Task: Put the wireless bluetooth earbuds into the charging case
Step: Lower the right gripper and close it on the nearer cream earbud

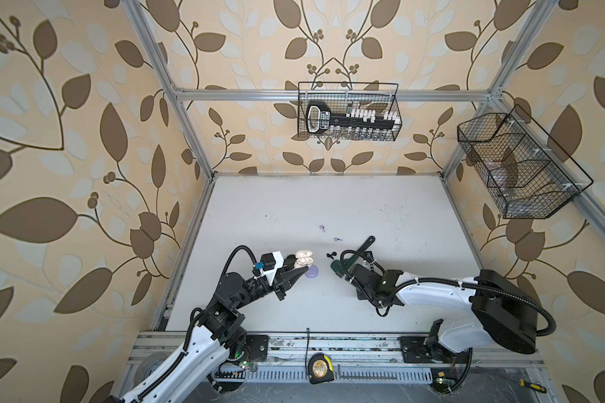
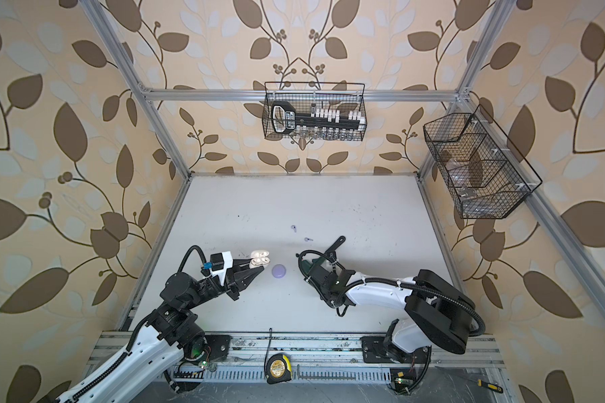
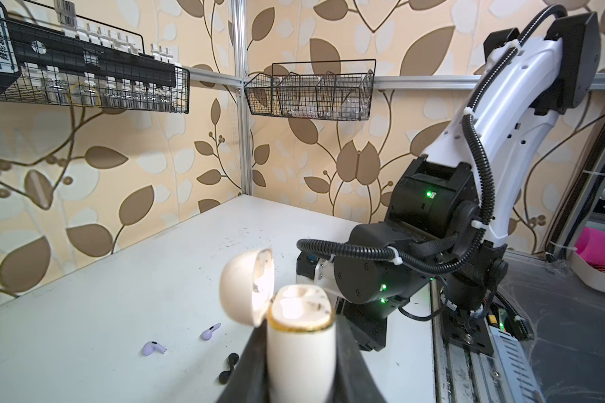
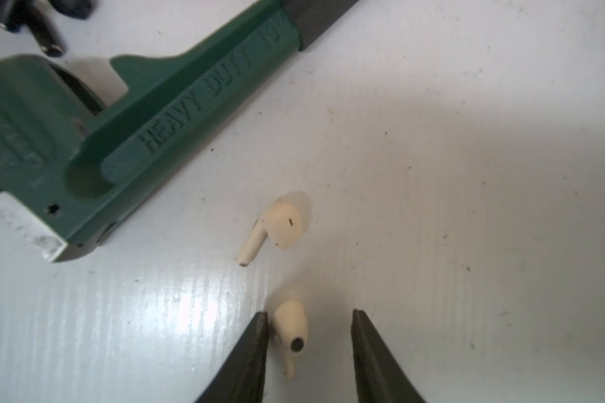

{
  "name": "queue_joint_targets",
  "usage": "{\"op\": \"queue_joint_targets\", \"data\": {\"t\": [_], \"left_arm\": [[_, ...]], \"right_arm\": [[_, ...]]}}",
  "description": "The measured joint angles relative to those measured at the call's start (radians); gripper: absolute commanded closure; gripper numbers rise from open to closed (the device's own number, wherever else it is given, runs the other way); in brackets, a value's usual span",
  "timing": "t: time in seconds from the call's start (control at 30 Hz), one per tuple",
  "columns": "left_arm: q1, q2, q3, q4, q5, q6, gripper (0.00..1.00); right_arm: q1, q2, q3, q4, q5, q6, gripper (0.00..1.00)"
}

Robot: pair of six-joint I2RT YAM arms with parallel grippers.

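Observation:
My left gripper point(image 3: 301, 352) is shut on a white charging case point(image 3: 299, 335), held upright above the table with its lid point(image 3: 247, 286) swung open; it shows in both top views point(image 1: 303, 260) point(image 2: 259, 260). My right gripper point(image 4: 311, 314) points down at the table, open, its jaws either side of a white earbud point(image 4: 290, 331) that touches one finger. A second white earbud point(image 4: 280, 223) lies just beyond. Two lilac earbuds point(image 3: 153, 348) point(image 3: 210, 331) and black earbuds point(image 3: 229, 364) lie on the table. A closed lilac case point(image 2: 279, 270) sits by the left gripper.
A dark green wrench point(image 4: 119, 139) lies close beside the white earbuds, its handle point(image 1: 367, 244) angled toward the back. Two wire baskets point(image 1: 348, 111) point(image 1: 517, 167) hang on the walls. A tape measure point(image 1: 318, 368) sits on the front rail.

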State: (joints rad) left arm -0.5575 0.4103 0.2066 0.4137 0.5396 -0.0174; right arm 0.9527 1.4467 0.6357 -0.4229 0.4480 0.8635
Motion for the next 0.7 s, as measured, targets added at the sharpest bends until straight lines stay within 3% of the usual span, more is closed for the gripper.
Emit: {"op": "queue_joint_targets", "data": {"t": [0.7], "left_arm": [[0.000, 0.024, 0.000, 0.000, 0.003, 0.000, 1.00]], "right_arm": [[-0.066, -0.038, -0.062, 0.164, -0.101, -0.030, 0.70]]}}
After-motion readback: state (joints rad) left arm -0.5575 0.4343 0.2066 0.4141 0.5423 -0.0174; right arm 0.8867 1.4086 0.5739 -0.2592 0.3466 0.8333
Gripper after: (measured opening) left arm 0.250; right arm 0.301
